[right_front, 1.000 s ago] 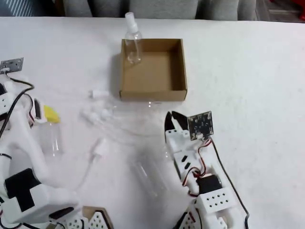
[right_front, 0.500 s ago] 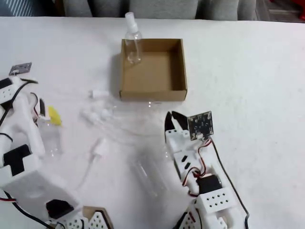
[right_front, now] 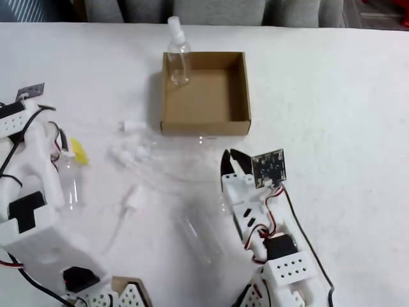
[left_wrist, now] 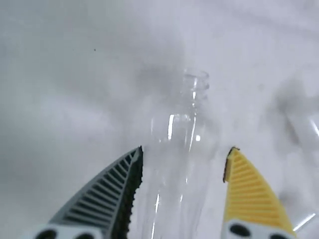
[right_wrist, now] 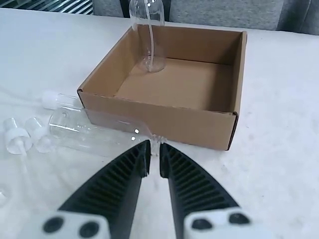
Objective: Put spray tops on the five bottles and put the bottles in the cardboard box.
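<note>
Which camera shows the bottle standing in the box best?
The high view: the bottle stands whole, spray top included, in a far corner of the cardboard box. The right wrist view cuts off its top, showing just the clear body and inner tube.

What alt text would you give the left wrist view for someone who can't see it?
A clear bottle with no top lies on a white table between the left gripper's open fingers, one grey, one yellow.
</note>
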